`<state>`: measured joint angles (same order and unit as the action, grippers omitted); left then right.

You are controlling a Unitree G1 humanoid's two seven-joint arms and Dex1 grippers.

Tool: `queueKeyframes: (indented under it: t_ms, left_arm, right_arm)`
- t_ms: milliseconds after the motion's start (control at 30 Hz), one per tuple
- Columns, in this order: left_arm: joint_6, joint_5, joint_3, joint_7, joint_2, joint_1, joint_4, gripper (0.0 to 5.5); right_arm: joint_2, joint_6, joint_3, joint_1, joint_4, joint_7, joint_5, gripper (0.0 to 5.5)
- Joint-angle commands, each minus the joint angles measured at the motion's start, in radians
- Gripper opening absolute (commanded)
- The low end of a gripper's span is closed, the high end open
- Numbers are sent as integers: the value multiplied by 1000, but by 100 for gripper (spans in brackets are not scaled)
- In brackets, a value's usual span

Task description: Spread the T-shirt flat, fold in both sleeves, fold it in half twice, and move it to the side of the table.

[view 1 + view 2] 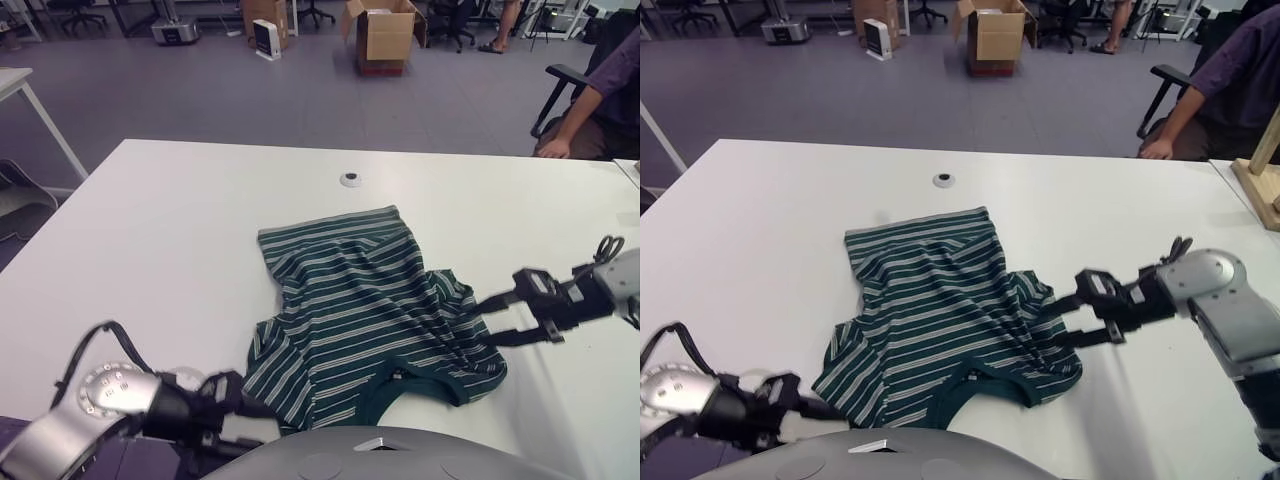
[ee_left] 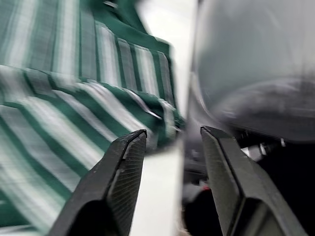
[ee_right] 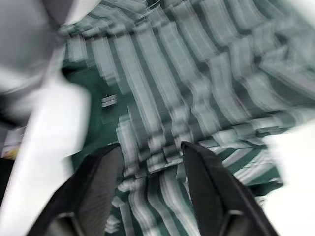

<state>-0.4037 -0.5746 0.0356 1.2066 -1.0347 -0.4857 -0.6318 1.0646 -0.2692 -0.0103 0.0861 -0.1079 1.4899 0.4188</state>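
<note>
The left gripper sat at the shirt's near left corner, fingers spread, the striped edge just beyond their tips. The right gripper was at the shirt's right sleeve, fingers likewise spread over bunched cloth. The shirt lay rumpled on the table, collar nearest the robot. A small disc sat beyond its far hem.

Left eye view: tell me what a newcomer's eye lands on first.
The rumpled green-and-white striped T-shirt lying in the middle of the white table, collar toward the robot. Next, the two black grippers flanking it: the left gripper open at its near left corner, the right gripper open at the right-side sleeve.
</note>
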Motion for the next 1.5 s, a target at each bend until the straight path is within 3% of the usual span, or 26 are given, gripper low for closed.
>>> queueKeyframes:
  t_ms: [33, 233, 400, 500, 633, 767, 900, 1000, 1167, 1267, 1367, 1500]
  left_arm:
    - [-94, -194, 112, -63, 54, 298, 103, 266]
    - [53, 218, -145, -403, 377, 794, 610, 266]
    - [233, 438, -238, -536, 587, 1096, 1236, 266]
    - [270, 572, -328, -520, 636, 1182, 1566, 266]
    - [398, 774, -483, -494, 622, 1217, 1773, 266]
    - [538, 773, -407, -733, 658, 1324, 1897, 266]
    - [627, 769, -329, -929, 674, 1378, 1951, 266]
    - [720, 702, -232, -887, 657, 1383, 1939, 266]
    - [814, 610, -135, -672, 612, 1326, 1788, 266]
    - [675, 518, -170, -495, 623, 1108, 1364, 266]
    - [448, 460, -292, -391, 557, 779, 783, 266]
    - [314, 450, -331, -275, 395, 520, 428, 266]
  right_arm:
    - [-155, 103, -115, 101, 177, -194, -201, 274]
    - [-133, 296, -240, 65, 320, -220, -423, 274]
    - [-89, 284, -220, 72, 307, -143, -362, 274]
    - [-104, 267, -206, 112, 299, -130, -330, 274]
    - [-133, 136, -138, 146, 201, -107, -185, 274]
    - [-182, 30, -87, 217, 165, -140, -92, 274]
    - [-307, 77, -124, 343, 273, -293, -192, 274]
    - [-401, 105, -148, 394, 322, -375, -234, 274]
    - [-579, 186, -223, 464, 496, -600, -391, 274]
    - [-655, 218, -255, 519, 681, -709, -472, 274]
    - [-754, 209, -184, 611, 913, -804, -438, 274]
    - [-765, 250, -218, 662, 1057, -822, -496, 274]
